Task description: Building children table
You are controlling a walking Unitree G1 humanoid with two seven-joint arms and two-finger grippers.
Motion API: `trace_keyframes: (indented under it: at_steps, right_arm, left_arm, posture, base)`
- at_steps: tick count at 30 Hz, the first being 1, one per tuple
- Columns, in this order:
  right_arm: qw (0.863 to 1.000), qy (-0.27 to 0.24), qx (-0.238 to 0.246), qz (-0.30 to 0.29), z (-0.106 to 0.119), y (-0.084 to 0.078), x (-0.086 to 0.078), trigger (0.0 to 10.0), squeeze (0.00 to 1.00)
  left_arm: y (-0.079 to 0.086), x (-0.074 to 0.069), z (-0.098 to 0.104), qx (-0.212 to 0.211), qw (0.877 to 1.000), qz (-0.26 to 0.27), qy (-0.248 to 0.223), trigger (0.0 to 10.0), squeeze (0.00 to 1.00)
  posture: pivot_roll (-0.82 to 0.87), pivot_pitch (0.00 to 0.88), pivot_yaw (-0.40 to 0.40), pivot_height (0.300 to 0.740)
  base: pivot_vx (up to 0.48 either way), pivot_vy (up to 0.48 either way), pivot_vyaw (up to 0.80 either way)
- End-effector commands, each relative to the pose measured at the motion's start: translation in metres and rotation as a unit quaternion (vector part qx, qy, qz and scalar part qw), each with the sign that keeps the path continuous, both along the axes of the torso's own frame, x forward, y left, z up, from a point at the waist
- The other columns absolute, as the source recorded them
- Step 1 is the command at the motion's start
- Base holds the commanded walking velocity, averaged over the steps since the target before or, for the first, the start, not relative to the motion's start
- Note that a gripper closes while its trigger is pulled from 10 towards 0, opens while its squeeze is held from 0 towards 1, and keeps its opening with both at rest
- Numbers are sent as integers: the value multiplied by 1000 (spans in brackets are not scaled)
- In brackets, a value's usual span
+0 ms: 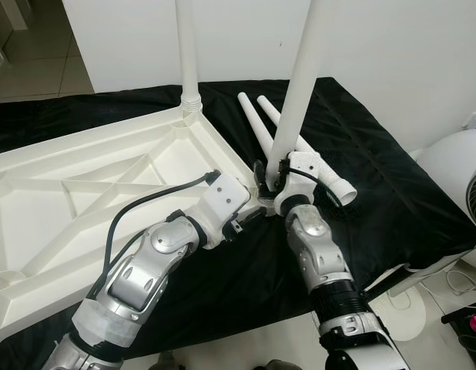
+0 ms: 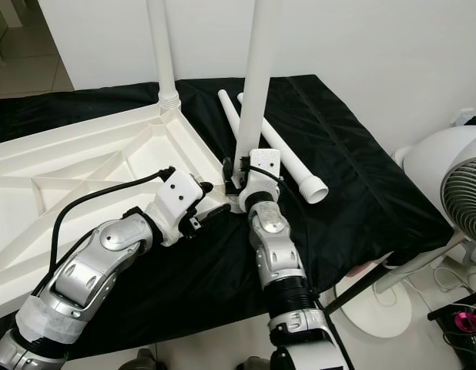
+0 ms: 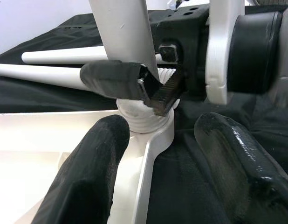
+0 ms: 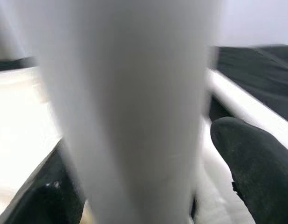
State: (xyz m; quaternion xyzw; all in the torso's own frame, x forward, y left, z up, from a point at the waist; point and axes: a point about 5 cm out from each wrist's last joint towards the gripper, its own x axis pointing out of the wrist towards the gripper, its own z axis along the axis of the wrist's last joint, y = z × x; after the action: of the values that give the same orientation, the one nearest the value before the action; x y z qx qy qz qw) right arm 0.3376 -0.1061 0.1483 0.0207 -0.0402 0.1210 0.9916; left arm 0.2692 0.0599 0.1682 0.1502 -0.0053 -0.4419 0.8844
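A white table top (image 1: 84, 193) lies upside down on a black cloth. One white leg (image 1: 187, 46) stands in its far corner socket. My right gripper (image 1: 267, 179) is open around a second white leg (image 1: 298, 77), upright with its threaded end at the near right corner socket (image 3: 145, 117). In the right wrist view this leg (image 4: 130, 102) sits between the black fingers (image 4: 256, 163). My left gripper (image 3: 162, 128) is open, one finger on each side of that corner, touching nothing. Two loose legs (image 1: 263, 123) lie on the cloth behind.
The black cloth (image 1: 377, 169) covers the work surface, whose edge drops off at the right and front. A white fan (image 2: 454, 185) stands on the floor to the right. A white wall runs behind.
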Motion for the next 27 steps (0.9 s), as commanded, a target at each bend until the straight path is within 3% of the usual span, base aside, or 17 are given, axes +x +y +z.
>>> trace_keyframes:
  at_steps: [1, 4, 10, 11, 18, 20, 22, 23, 24, 25, 27]
  right_arm:
    - [1000, 5, 2, 27, 0, 0, 2, 10000, 0]
    - [995, -6, -46, 86, -1, -9, 5, 10000, 0]
    - [989, -6, -75, 130, -4, -11, 6, 10000, 0]
    - [980, -7, -102, 171, -6, -11, 9, 10000, 0]
    - [972, -11, -120, 202, -6, -10, 14, 10000, 0]
    - [967, -9, -130, 218, -4, -8, 19, 8667, 0]
    - [966, -9, -131, 224, -3, -8, 21, 8667, 0]
    - [964, -8, -134, 228, -2, -8, 23, 7412, 0]
    - [964, -8, -134, 228, -2, -8, 23, 7412, 0]
    - [963, -7, -136, 231, -2, -9, 25, 6549, 0]
    - [963, -6, -138, 233, -1, -10, 27, 6549, 0]
  left_arm:
    - [-2, -3, -1, 4, 1000, -25, 5, 10000, 0]
    - [-2, -3, -1, 4, 1000, -27, 5, 10000, 0]
    - [-2, -3, -1, 4, 1000, -28, 7, 10000, 0]
    - [0, -2, -5, 2, 1000, -20, 12, 10000, 0]
    - [4, -1, -9, -3, 1000, -5, 16, 10000, 0]
    - [8, -2, -12, -11, 1000, 2, 18, 10000, 0]
    - [9, -1, -14, -13, 1000, 5, 19, 10000, 0]
    - [10, -2, -17, -13, 1000, 6, 22, 10000, 0]
    - [10, -2, -17, -13, 1000, 6, 22, 10000, 0]
    - [11, -4, -19, -11, 1000, 6, 25, 10000, 0]
    - [11, -4, -19, -10, 1000, 6, 26, 10000, 0]
  posture:
    - [-35, 0, -30, 740]
    - [-40, 0, -22, 740]
    - [-41, 0, -20, 740]
    - [-45, 0, -13, 740]
    - [-38, 0, -16, 740]
    - [-27, 0, -16, 740]
    - [-27, 0, -16, 740]
    - [-20, 0, -21, 740]
    - [-20, 0, -21, 740]
    - [-20, 0, -21, 740]
    - [-20, 0, -21, 740]
  base:
    - [0, 0, 0]
    - [0, 0, 0]
    - [0, 0, 0]
    - [0, 0, 0]
    - [0, 0, 0]
    - [0, 0, 0]
    - [0, 0, 0]
    - [0, 0, 0]
    - [0, 0, 0]
    - [0, 0, 0]
    - [0, 0, 0]
